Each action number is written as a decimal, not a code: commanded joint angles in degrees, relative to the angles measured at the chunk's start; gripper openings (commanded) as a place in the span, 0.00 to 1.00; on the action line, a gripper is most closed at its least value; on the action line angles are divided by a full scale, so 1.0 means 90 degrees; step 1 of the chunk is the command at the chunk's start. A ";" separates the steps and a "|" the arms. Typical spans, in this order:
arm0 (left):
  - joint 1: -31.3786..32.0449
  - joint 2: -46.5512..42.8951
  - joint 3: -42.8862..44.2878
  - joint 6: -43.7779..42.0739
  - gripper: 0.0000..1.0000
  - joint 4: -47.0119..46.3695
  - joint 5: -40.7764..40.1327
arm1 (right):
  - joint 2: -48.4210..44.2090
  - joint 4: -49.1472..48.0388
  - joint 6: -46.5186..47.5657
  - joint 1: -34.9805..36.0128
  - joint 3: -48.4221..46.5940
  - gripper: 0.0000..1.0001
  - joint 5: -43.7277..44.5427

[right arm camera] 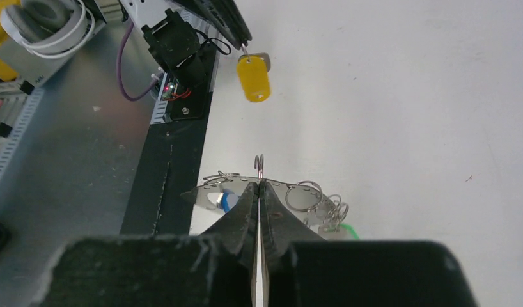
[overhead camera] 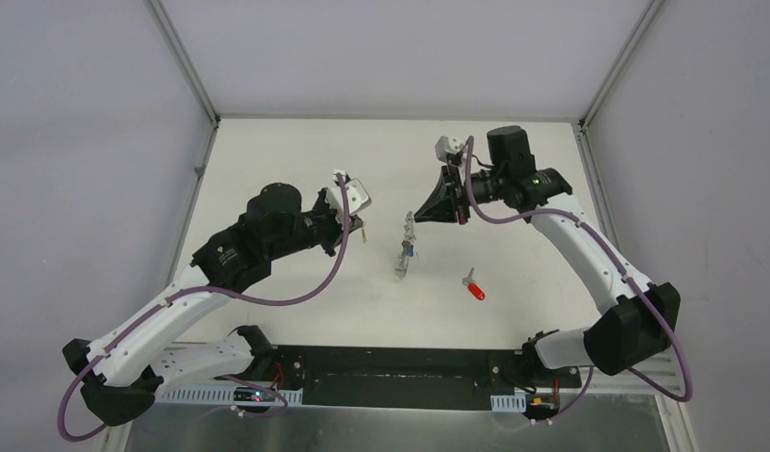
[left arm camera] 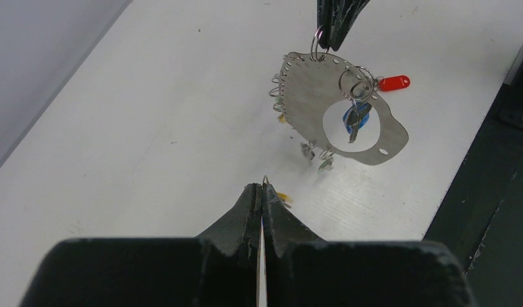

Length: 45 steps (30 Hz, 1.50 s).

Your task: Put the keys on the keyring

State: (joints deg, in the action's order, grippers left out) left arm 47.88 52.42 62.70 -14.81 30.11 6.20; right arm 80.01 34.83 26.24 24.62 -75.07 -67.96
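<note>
The left pincer (left arm camera: 262, 192) grips a yellow key (right arm camera: 254, 78), right pincer (right arm camera: 259, 187) the keyring (left arm camera: 310, 96); red key (overhead camera: 474, 288) lies apart.

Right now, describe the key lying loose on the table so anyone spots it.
On the white table, look right of the metal keyring hanging from the right hand. The key lying alone there has a red tag; the others hang from the keyring or the left hand.
</note>
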 commanded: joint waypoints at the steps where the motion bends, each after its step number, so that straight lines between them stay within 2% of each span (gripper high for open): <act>1: -0.0059 0.0002 0.0292 -0.0352 0.00 -0.0274 0.0646 | -0.0579 -0.0308 0.1412 0.0159 0.0215 0.00 -0.0485; 7: -0.0042 0.0041 0.0230 -0.0859 0.00 -0.0701 0.1524 | -0.0740 -0.0704 0.1540 0.0327 0.0488 0.00 -0.0690; 13: -0.0011 0.0189 0.0314 -0.0326 0.00 -0.1004 0.2023 | -0.0656 -0.0876 0.1078 0.0526 0.0431 0.00 -0.0360; 18: 0.0006 0.0456 0.0447 0.0864 0.00 -0.1132 0.1855 | -0.0580 -0.1007 0.0825 0.0704 0.0431 0.00 -0.0183; 21: 0.0053 0.0560 0.0496 0.1182 0.00 -0.1179 0.1778 | -0.0579 -0.1004 0.0826 0.0816 0.0452 0.00 -0.0065; 45: 0.0280 0.0545 0.0439 0.1582 0.00 -0.0994 0.1363 | -0.0520 -0.0623 0.0405 0.1209 0.0216 0.00 0.0856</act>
State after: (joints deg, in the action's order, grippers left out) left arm 49.93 58.30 64.79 -1.37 22.55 20.86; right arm 76.09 30.74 30.09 35.14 -70.59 -60.45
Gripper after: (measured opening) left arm 0.007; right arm 0.005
